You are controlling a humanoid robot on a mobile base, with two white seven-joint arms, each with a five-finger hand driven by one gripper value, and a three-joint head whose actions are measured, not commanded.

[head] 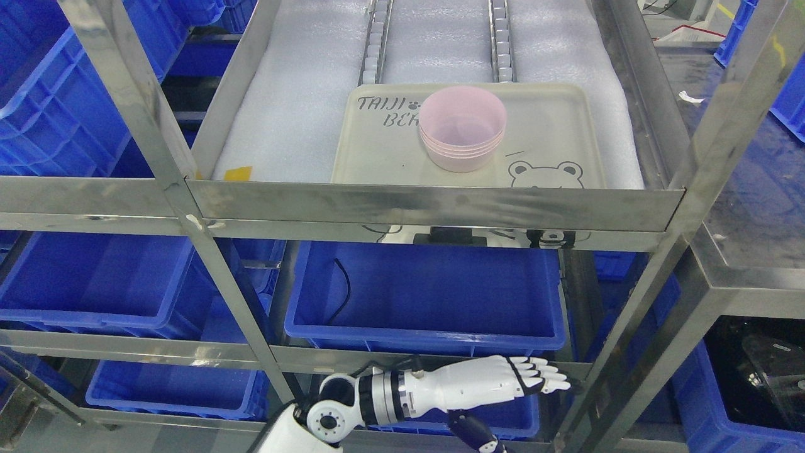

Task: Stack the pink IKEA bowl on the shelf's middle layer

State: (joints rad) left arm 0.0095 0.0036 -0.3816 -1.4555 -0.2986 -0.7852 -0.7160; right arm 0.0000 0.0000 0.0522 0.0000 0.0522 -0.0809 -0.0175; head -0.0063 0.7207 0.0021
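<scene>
Hidden or cut off: the tray's (553,135) near edge sits behind the steel shelf rail (434,206); its print reads "TAIJI" and "BEK", the rest blocked by the pink bowls (463,128). A bear face shows at the tray's near right corner, partly cut by the rail.
Writing: only the tray lettering is legible; a small yellow tag (239,173) on the foam liner carries nothing readable.
Containers: the stack of pink bowls, about four nested, stands upright on the tray, well above and beyond the hand; the top bowl looks empty. A blue bin (427,296) lies just above the hand, holding only a black cable (343,286) at its left side. More blue bins sit to the hand's left and below it.
Left hand (497,380): white, fingers stretched out flat and close together, pointing right, holding nothing, low in front of the bin's front edge.
Right hand: cannot be seen.
</scene>
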